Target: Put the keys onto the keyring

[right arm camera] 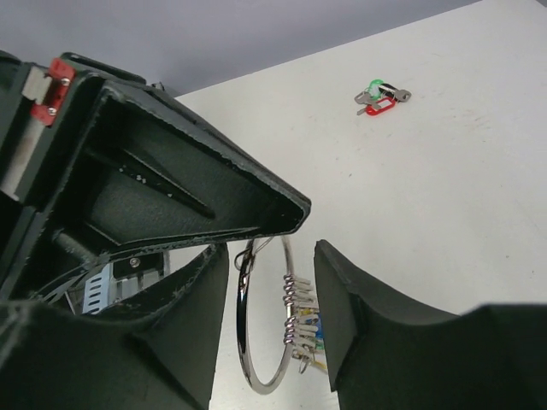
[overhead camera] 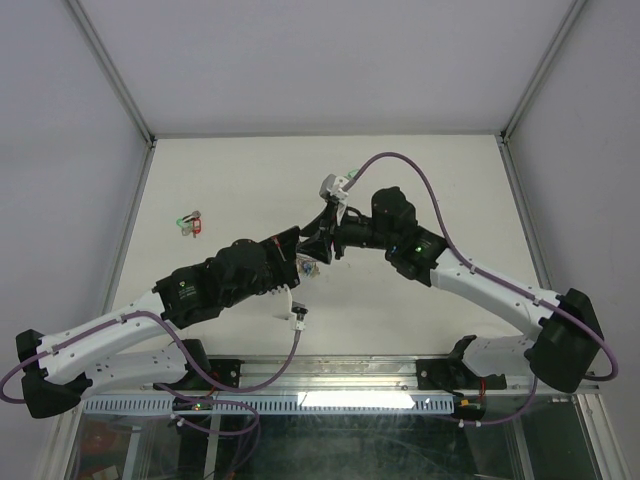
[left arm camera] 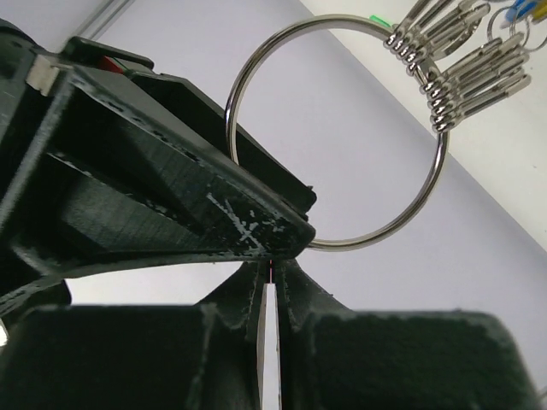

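Left wrist: keyring [left arm camera: 338, 17] clamped between jaws.

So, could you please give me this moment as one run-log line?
left gripper: shut on keyring | right gripper: open, jaws astride keyring | keys: green and red tags, loose on table

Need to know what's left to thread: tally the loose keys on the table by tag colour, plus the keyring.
Green-tag keys: 2
Red-tag key: 1
Keyring: 1
Total: 4
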Robot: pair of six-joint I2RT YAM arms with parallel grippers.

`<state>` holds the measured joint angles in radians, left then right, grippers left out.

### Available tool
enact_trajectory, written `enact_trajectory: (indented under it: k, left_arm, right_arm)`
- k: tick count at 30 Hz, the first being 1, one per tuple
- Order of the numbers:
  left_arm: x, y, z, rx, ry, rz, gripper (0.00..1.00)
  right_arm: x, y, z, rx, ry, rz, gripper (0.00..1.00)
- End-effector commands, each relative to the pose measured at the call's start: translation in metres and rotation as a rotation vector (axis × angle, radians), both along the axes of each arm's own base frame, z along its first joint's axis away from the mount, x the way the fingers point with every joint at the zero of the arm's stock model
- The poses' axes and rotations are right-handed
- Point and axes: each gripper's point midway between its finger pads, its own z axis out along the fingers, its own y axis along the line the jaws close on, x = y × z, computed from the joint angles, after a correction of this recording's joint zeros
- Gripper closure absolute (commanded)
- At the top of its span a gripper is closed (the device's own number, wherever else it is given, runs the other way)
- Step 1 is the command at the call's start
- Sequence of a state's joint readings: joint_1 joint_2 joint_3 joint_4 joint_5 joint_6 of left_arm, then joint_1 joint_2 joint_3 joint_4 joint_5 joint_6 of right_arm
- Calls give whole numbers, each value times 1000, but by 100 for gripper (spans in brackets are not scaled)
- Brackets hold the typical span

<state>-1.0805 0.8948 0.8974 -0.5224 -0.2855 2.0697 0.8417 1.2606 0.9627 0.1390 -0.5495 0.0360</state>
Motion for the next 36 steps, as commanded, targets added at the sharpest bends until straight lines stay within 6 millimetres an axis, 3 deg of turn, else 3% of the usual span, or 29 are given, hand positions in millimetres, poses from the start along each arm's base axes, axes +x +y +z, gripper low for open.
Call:
enact_trajectory:
  k: [1,4,7,9,10,16,19,22,26,28,30,36]
  left_arm:
    - [-4,-9,44,-15,-153,-77,100]
    - [-5,-9,44,-16,-151,-78,100]
    - [-5,-8,45,-20,-151,-75,100]
    - [-4,-8,46,-27,-148,-72,100]
    - [-4,-7,46,-37,-144,-68,100]
    - [-9,-11,68,-236,-72,-65,77]
    - [-14,-10,75,-304,-38,-75,59]
    - [-20,-5,80,-364,-8,-81,47]
    - [-29,5,96,-526,63,-79,19]
    - [-31,11,110,-689,145,-62,5]
    - [-33,13,119,-853,277,-37,1]
    - [-28,10,124,-1229,694,124,1]
  right_arm:
    - [10,10,41,96,-81,-27,55]
    - [12,14,43,106,-82,-31,63]
    - [13,16,43,110,-82,-31,77]
    - [15,15,45,119,-87,-45,98]
    - [17,14,45,127,-90,-58,100]
    - [24,1,50,174,-129,-142,100]
    - [28,-3,50,172,-128,-176,100]
    - [32,-8,52,178,-140,-216,100]
    - [38,-21,53,176,-182,-275,100]
    - [38,-28,57,190,-208,-297,100]
    - [37,-35,62,212,-240,-317,100]
    - [30,-51,76,270,-398,-333,100]
